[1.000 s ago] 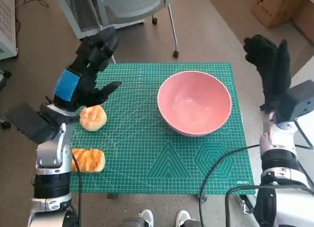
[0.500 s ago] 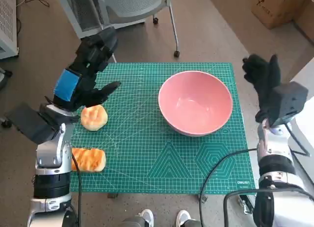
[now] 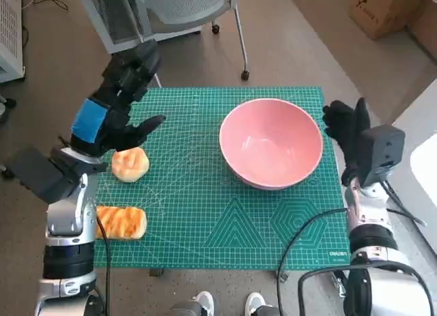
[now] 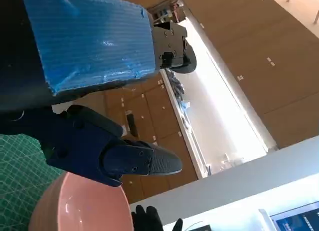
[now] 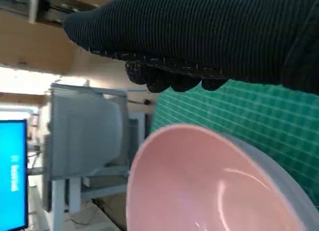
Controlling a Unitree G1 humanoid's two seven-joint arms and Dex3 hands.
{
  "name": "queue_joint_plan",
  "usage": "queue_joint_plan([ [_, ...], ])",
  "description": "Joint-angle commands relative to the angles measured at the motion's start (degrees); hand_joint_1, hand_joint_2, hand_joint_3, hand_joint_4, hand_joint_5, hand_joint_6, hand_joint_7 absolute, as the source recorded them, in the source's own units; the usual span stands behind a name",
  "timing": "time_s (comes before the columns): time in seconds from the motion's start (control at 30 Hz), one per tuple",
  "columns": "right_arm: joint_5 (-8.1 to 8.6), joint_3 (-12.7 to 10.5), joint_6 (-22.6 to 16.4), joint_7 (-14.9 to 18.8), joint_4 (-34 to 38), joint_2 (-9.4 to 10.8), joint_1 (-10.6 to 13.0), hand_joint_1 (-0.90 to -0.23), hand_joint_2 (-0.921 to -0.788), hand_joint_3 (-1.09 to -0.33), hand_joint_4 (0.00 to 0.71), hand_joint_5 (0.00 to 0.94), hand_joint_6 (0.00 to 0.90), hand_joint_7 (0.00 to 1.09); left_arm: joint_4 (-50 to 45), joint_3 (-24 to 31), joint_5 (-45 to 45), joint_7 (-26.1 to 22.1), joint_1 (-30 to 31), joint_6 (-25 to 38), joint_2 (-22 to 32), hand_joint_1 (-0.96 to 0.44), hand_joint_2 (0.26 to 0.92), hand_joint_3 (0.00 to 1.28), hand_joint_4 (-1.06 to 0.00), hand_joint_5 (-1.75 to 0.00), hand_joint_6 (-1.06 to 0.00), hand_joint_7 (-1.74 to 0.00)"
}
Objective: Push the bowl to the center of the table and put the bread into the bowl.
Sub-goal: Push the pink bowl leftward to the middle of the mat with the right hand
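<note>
Head view: bowl [image 3: 271, 142] on the surface, just right of center
Right robot hand [image 3: 345, 125]: empty, fingers spread, just right of bowl
Left robot hand [image 3: 121, 97]: empty, fingers apart, over round bread [image 3: 130, 164]

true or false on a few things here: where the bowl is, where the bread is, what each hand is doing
1. The pink bowl is empty. True.
2. Both pieces of bread lie in the bowl. False: the round bun and the long loaf lie on the green mat.
3. The right hand grips the bowl's rim. False: it is beside the bowl, holding nothing.
4. The left hand holds the bun. False: it hovers above it, fingers apart.
5. A chair stands beyond the table. True.
</note>
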Motion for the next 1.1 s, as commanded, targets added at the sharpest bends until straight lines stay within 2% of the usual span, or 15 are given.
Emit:
queue_joint_plan([
  [0.03,-0.38,-0.16,1.64,0.51,0.88,1.97,1.26,-0.603,-0.921,-0.846,0.129,0.002,0.271,0.01,-1.47,1.08,-1.11,-0.48,1.47,0.2,1.13,-0.52,0.877,0.26,-0.18,-0.01,0.0,-0.53],
  [0.27,-0.69,0.13,2.05,0.73,0.78,4.13,0.53,-0.631,-0.921,-0.841,0.135,0.004,0.286,0.02,-2.66,1.89,-1.83,-0.79,3.03,1.0,1.7,-0.5,0.9,0.21,-0.18,-0.01,0.0,-0.52],
  [0.63,-0.3,0.17,1.77,1.77,0.33,7.76,-1.42,-0.617,-0.921,-0.86,0.131,0.001,0.311,0.03,-4.78,2.66,-1.84,-0.21,5.51,1.56,2.78,-0.5,0.921,0.15,-0.18,0.0,0.0,-0.51],
  [0.8,-0.67,0.57,1.42,1.38,0.25,9.43,-2.37,-0.623,-0.921,-0.867,0.146,0.009,0.314,0.03,-4.98,3.17,-1.52,-0.01,6.49,0.94,3.26,-0.53,0.921,0.14,-0.19,-0.01,0.0,-0.5],
  [1.1,-1.35,1.44,2.22,1.62,0.64,11.14,-3.59,-0.673,-0.921,-0.807,0.178,0.019,0.354,0.05,-5.86,4.12,-1.22,0.73,7.99,0.52,3.61,-0.56,0.921,0.14,-0.19,-0.01,0.0,-0.51],
])
